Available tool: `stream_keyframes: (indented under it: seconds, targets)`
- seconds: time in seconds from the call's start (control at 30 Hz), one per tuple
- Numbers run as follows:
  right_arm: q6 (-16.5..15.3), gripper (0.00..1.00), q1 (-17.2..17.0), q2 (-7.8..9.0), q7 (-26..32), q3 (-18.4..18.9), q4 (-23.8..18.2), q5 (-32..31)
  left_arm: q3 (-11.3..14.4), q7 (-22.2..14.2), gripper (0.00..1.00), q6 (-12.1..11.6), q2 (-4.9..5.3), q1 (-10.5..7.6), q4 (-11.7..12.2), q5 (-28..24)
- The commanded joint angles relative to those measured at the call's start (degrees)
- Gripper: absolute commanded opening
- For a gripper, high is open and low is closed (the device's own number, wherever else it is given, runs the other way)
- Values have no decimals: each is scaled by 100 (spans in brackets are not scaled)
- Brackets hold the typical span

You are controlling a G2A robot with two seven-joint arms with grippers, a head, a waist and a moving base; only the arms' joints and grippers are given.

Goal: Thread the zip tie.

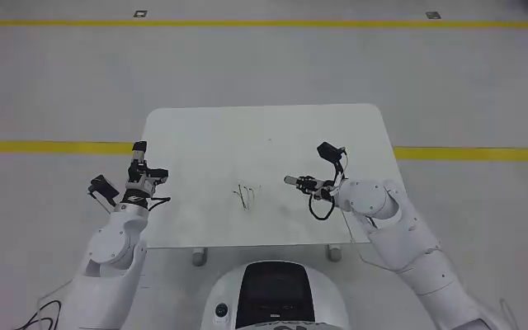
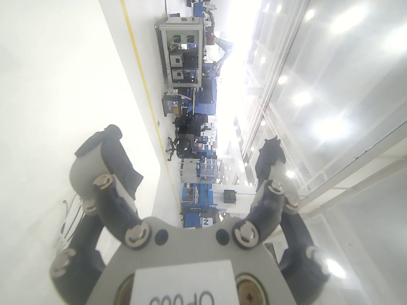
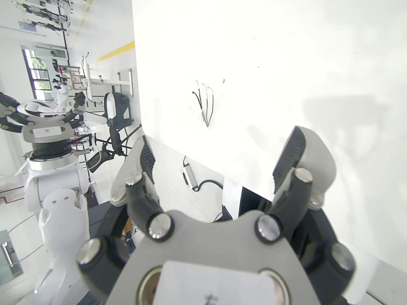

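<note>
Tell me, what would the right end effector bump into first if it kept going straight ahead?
Probably the zip ties lying on the white table: they sit almost dead ahead of the open right end effector. Its exact height is unclear, so I can't tell whether it would pass above them.

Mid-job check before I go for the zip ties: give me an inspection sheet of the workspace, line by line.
Surface: white table, flat, with rounded corners.
Job's things: zip ties, a small loose bunch lying near the front middle of the table, touched by neither arm.
Clutter: nothing seen.
Grippers: left claw open, at the table's left edge; right claw open, over the table's right side, pointing toward the ties; both hold nothing.
Cables: black cable loops at the right wrist, apart from the ties.
Surroundings: yellow floor line runs past the table on both sides.
</note>
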Motion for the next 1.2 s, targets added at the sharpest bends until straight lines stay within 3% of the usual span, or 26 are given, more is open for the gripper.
stream_keyframes:
  seconds: [0.0, 0.1, 0.23, 0.47, 0.6, 0.73, 1.17]
  targets:
    - [-86, 100, 101, -2, 68, -53, -42, -98, 0, 0, 100, 0, 0, 0, 0, 0]
    - [-54, 100, 518, -57, 384, -360, -14, -291, 0, 0, 100, 0, 0, 0, 0, 0]
    - [-46, 100, 1351, -244, 812, -1010, 386, -290, 0, 0, 100, 0, 0, 0, 0, 0]
    - [52, 100, 2843, -884, 1199, -2549, 1735, -293, 0, 0, 100, 0, 0, 0, 0, 0]
    - [52, 100, 3311, -1279, 1253, -3129, 2403, -92, 0, 0, 100, 0, 0, 0, 0, 0]
    - [-1, 100, 3557, -1680, 1253, -3460, 3091, 362, 0, 0, 100, 0, 0, 0, 0, 0]
    - [-1, 100, 3557, -1680, 1253, -3460, 3091, 362, 0, 0, 100, 0, 0, 0, 0, 0]
